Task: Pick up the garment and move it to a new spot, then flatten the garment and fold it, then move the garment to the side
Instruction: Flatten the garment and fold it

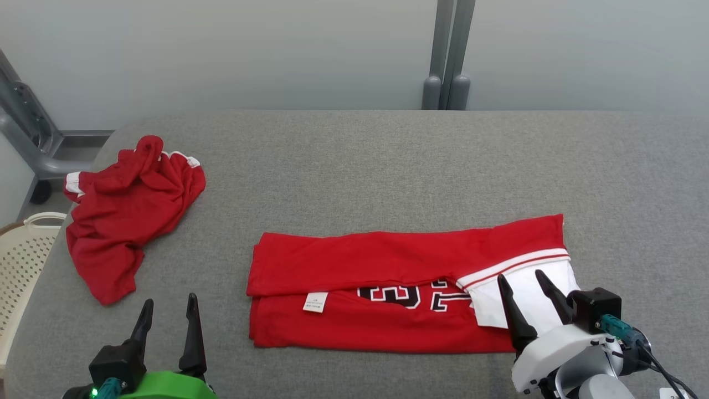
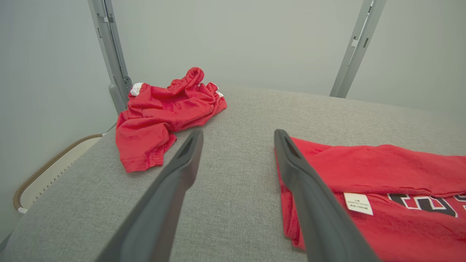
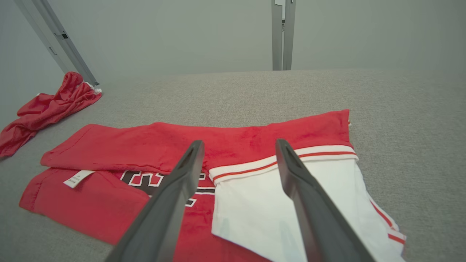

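**OPERATOR:** Which step is in hand?

**GUIDE:** Treat it as the fold step. The garment [image 1: 388,266] lies flat on the tabletop [image 1: 388,166], from centre to 4 o'clock in the head view, with its long axis running 9 to 3 o'clock. The far long edge is turned over toward 6 o'clock and covers the top of the printed number [image 1: 396,295]. A white label [image 1: 315,302] shows at the flap's near edge. The white sleeve [image 3: 255,203] lies on top at the 3 o'clock end. Pick-up, relocation and flattening appear complete. The move to the side is not yet done.

**OPERATOR:** Where do the grippers stand?

**GUIDE:** You find the left gripper [image 1: 170,299] at 7 o'clock, jaws spread wide and empty, over bare tabletop just off the garment's 9 o'clock end. The right gripper [image 1: 519,275] sits at 5 o'clock, jaws equally wide, holding nothing, poised over the white sleeve. It does not touch the cloth.

**OPERATOR:** What does the next move call for?

**GUIDE:** Probably a cross fold.
- Bring a gripper down onto an end edge and close on every layer, not the top one alone.
- Carry that end across the long axis and release it squarely.
- Keep clear of the crumpled red garment [image 1: 130,216] at 10 o'clock and the basket [image 1: 25,249] off the 9 o'clock edge.
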Motion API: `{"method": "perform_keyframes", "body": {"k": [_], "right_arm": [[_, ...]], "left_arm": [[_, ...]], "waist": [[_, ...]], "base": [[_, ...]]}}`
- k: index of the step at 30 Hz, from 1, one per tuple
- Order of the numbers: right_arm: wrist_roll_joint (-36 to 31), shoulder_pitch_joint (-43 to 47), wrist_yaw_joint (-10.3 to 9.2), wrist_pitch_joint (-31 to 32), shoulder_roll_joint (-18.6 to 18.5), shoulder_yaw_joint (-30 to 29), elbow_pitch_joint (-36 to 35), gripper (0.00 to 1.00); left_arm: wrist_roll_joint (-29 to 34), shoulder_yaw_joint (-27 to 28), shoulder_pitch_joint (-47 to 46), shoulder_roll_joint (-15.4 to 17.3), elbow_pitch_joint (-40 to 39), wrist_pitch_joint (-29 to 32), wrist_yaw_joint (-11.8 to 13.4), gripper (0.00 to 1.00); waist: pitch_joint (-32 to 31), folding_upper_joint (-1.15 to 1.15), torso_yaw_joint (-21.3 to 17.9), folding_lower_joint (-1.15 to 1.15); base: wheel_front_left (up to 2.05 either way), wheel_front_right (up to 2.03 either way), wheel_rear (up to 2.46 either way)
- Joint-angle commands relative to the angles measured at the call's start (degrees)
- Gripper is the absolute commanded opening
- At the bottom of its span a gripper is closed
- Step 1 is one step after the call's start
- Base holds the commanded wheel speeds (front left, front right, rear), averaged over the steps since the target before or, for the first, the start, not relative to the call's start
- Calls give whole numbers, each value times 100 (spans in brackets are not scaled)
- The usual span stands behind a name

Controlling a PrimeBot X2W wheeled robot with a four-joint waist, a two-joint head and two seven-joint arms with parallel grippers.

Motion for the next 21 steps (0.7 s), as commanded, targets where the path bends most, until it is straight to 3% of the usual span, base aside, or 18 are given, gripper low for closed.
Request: {"method": "perform_keyframes", "body": {"k": [1,8,12,13,17,20,21], "right_arm": [[8,13,-7,26,-18,-5,-21,100],[-34,-126,-7,294,-143,-237,-213,100],[30,-333,-7,1344,-447,-516,-428,100],[118,-458,-6,1986,-613,-537,-506,100],[258,-794,-7,3274,-1056,-510,-605,100],[337,-1072,-6,4050,-1310,-487,-513,100],[337,-1072,-6,4050,-1310,-487,-513,100]], "left_arm": [[36,-3,39,-22,21,-19,-36,100],[94,-47,-16,-93,44,-19,-103,100],[95,-35,-61,-143,9,-19,-127,100],[107,-43,-111,-155,2,-19,-149,100],[130,-26,-245,-171,-40,-20,-189,100],[162,-24,-366,-176,-51,-20,-242,100],[162,-24,-366,-176,-51,-20,-242,100]], "waist": [[5,0,-21,0],[50,0,-109,0],[165,0,-207,0],[266,0,-247,0],[523,0,-315,0],[725,0,-347,0],[725,0,-347,0]], "base": [[0,0,0],[0,0,0],[0,0,0],[0,0,0],[0,0,0],[0,0,0],[0,0,0]]}}
